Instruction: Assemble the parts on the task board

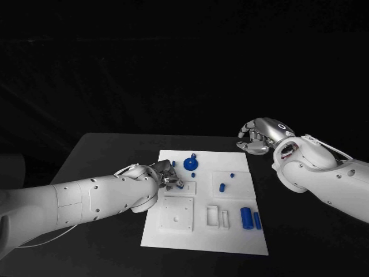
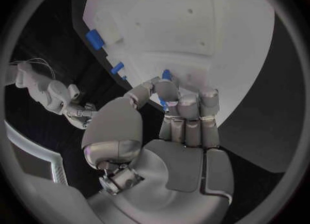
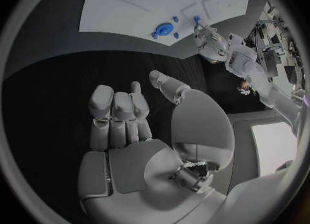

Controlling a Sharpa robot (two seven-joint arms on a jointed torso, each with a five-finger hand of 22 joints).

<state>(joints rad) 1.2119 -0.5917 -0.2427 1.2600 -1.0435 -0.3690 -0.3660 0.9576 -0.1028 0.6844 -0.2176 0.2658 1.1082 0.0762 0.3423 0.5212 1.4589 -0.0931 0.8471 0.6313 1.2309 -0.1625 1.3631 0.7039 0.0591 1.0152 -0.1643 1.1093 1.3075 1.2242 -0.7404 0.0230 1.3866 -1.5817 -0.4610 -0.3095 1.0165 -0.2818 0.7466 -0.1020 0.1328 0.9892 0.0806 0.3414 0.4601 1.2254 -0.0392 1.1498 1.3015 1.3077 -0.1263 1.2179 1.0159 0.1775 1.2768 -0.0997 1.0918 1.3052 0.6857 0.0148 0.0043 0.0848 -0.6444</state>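
One task board (image 1: 203, 231), two hands, eight blue parts counted in the head view.
A small blue part (image 2: 166, 74) is pinched at the left hand (image 1: 166, 175) fingertips over the board; right hand (image 1: 262, 134) fingers are curled on nothing, beside the board.

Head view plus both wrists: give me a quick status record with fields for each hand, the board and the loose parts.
left hand: over the board's left side, pinching a small blue part between its fingertips
right hand: off the board, above the black table beyond the far right corner, fingers curled, holding nothing
task board: white plate lying flat in mid-table
loose parts: round blue piece near the far edge; small blue peg mid-board; blue cylinder near the right edge
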